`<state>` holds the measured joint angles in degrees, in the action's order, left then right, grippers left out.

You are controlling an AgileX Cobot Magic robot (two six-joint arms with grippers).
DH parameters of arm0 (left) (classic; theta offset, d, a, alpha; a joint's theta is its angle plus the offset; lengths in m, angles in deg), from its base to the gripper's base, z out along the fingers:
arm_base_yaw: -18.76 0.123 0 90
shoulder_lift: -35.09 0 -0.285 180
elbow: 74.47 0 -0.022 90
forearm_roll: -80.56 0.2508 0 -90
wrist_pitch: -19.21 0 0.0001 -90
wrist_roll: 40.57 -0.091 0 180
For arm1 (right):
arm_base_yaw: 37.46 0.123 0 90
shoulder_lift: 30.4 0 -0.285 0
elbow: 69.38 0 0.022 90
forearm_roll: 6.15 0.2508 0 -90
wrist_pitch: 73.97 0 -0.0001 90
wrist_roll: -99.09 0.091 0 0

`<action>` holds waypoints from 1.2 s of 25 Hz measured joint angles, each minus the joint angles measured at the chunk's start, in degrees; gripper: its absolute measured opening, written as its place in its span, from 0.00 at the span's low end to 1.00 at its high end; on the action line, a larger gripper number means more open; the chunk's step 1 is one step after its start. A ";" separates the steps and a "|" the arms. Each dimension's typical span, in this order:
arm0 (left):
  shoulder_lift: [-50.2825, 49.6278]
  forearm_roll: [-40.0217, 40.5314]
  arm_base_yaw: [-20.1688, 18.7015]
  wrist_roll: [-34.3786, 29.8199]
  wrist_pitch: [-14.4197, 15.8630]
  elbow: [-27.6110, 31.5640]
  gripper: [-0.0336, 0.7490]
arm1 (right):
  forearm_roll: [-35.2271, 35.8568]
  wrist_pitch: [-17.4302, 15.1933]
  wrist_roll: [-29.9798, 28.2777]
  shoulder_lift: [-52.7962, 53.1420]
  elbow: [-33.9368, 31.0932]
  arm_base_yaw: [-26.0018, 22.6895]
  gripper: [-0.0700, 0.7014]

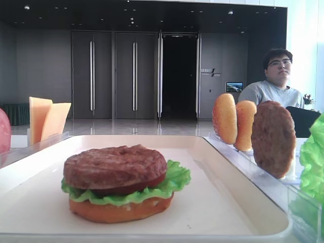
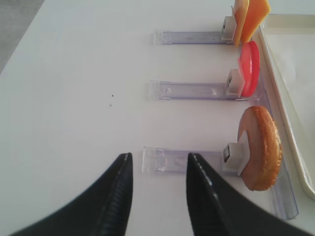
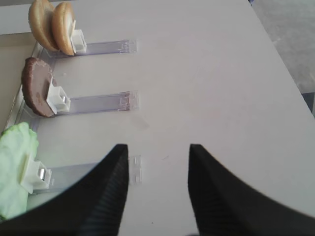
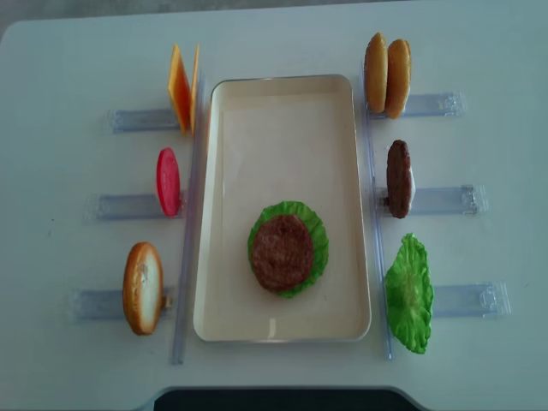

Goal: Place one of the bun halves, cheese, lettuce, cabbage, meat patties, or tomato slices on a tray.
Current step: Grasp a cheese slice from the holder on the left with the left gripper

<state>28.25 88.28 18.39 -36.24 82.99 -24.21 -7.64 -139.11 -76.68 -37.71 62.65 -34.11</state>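
Burger partly stacked on the tray, both grippers idle over the bench

In the high exterior view, a stack is being shown on the tray [image 1: 223, 202]: a bun half at the bottom, ruffled lettuce [image 1: 177, 177], a dark red tomato slice and a grainy brown patty [image 1: 115, 164] on top. No cheese and no top bun are on it yet, so the task is judged to be about midway. Two stiff, pale orange cheese [image 1: 46, 117] slices are standing upright at the left; two bun halves [image 1: 233, 120] and a spare patty are standing on edge at the right.

In the right wrist view, the right gripper [image 3: 157, 189] is hanging over bare bench [image 3: 206, 73], its ribbed black fingers [image 3: 110, 189] being held apart and gripping nothing. Clear plastic racks [image 3: 98, 102] are carrying buns, a patty and a lettuce leaf at the left edge.

In the left wrist view, the left gripper [image 2: 158, 194] is being held partly spread and empty, just short of a rack with a domed golden bun half [image 2: 260, 147]; beyond it a glossy red tomato slice [image 2: 250, 68] and the cheese are standing beside the tray's rim.

In the overhead view, the cream, round-cornered tray is lying between the two rows of racks, with the stack sitting towards its near end
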 joint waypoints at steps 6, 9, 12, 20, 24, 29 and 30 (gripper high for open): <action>0.00 0.00 0.00 0.00 0.00 0.00 0.40 | 0.00 0.00 0.00 0.00 0.00 0.00 0.46; 0.00 0.00 0.00 0.00 0.00 0.00 0.40 | 0.00 0.00 0.00 0.00 0.00 0.00 0.46; 0.00 0.00 0.00 0.00 0.00 0.00 0.40 | 0.00 0.00 0.00 0.00 0.00 0.00 0.46; -3.68 1.59 0.00 0.87 0.16 -2.61 0.41 | 0.00 0.00 0.00 0.00 0.00 0.00 0.45; -15.08 2.37 0.00 4.32 -1.56 -6.01 0.41 | 0.00 0.02 0.00 0.00 0.00 0.00 0.45; -35.53 2.42 0.00 5.61 -9.38 -12.71 0.42 | 0.00 0.02 0.00 0.00 0.00 0.00 0.45; -40.20 2.42 0.00 6.01 -10.45 -14.59 0.42 | 0.00 0.02 0.00 0.00 0.00 0.00 0.45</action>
<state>-11.95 90.71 18.39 -30.23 72.54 -38.80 -7.64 -139.09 -76.68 -37.71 62.65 -34.11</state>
